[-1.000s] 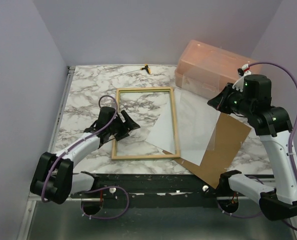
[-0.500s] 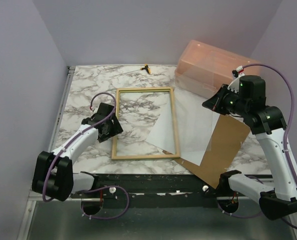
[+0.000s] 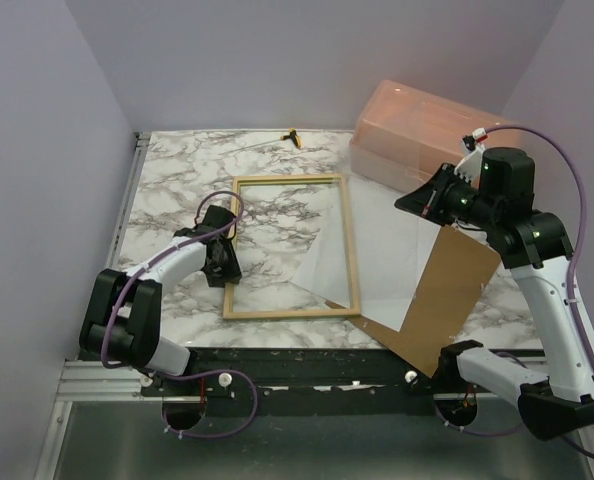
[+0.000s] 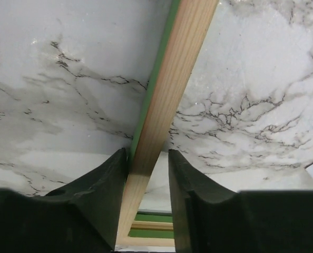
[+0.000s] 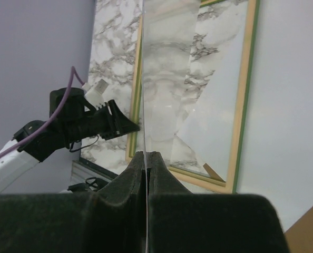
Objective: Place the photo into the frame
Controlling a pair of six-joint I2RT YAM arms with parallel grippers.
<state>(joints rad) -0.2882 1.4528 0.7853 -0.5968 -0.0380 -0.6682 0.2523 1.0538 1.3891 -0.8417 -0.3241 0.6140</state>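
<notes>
Photo [image 3: 377, 262]: white side up, flat on the marble table [image 3: 172, 190], skewed. One corner is inside the frame [image 3: 287, 179] opening; the rest lies to the R, lower edge over the brown hardboard backing panel [image 3: 455, 300]. Frame's R rail runs unbroken across the white sheet, so photo looks to be under that rail. Picture side not visible.

Frame lies flat, bare wood up, mid-table.

Top view shows wood on the frame, plus a green strip along the back rail's inner edge. L wrist cam shows the green edge of the rail [image 4: 172, 79] on the underside. It also shows the left gripper [image 4: 148, 158] astride that L rail: L finger against the rail, thin gap at the R finger, so jaws apart, not clamped. From above, the left gripper [image 3: 224, 268] is low at the frame's L rail, near the front corner.

Right gripper [image 3: 402, 203] is raised over the R side. R wrist cam shows the right gripper [image 5: 146, 158] with fingers together on a thin clear pane [image 5: 162, 68], seen edge-on, marble visible through it. That cam also catches the photo [image 5: 293, 105] and the green-edged rail [image 5: 243, 89].

Around: translucent orange storage bin [image 3: 417, 125] at back R; small yellow/black item [image 3: 293, 136] at back edge, too small to ID.
</notes>
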